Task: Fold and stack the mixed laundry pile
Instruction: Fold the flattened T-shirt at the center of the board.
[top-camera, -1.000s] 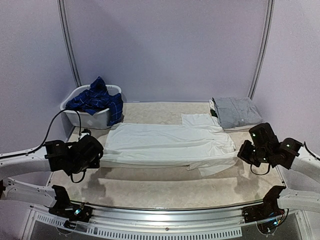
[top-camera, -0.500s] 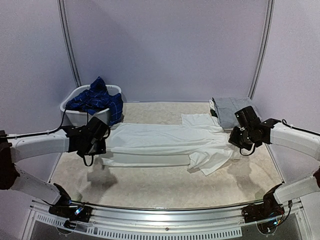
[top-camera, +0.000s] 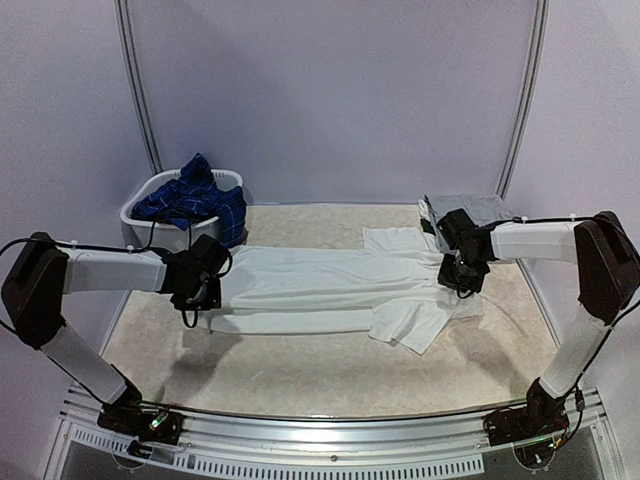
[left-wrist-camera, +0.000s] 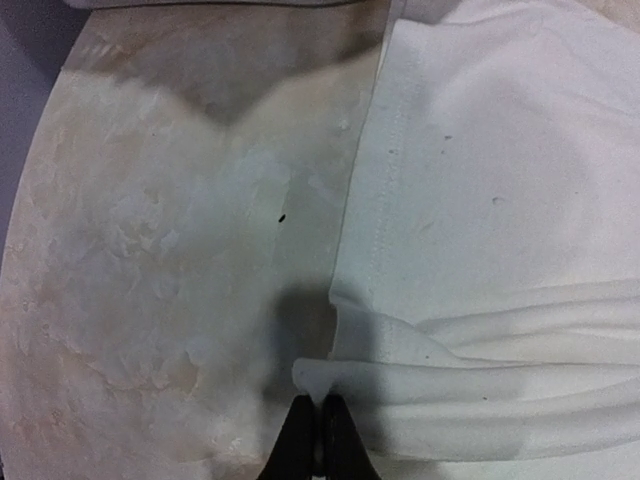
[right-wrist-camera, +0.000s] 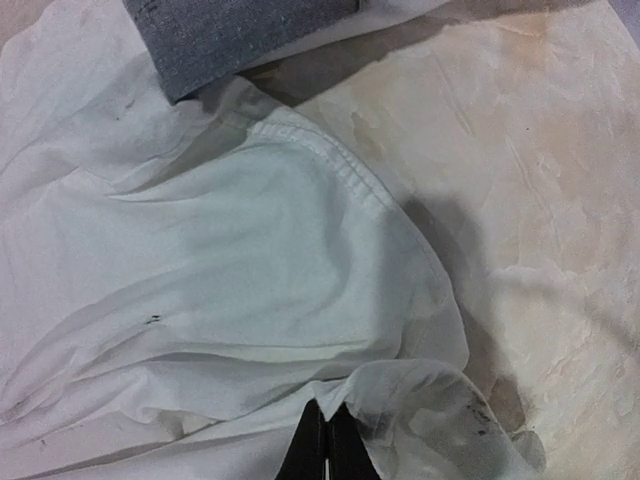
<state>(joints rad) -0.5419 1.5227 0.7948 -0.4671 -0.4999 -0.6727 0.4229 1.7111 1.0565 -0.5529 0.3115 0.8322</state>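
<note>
Pinching the hemmed left end of the white garment (left-wrist-camera: 480, 180), your left end effector (left-wrist-camera: 318, 430) has its fingers pressed together on a small folded corner of cloth. Your right end effector (right-wrist-camera: 325, 430) is likewise clamped on a thin fold of the same garment, below its ribbed edge. Between the two, the garment lies stretched lengthwise across the middle of the bench (top-camera: 330, 375), with one flap trailing towards you on the right. Just beyond the right end effector, a grey folded piece (top-camera: 478, 212) overlaps the white cloth's far corner. At the far left, the white oval basket (top-camera: 165, 238) holds a crumpled navy plaid shirt (top-camera: 192, 198), spilling over its right rim.
</note>
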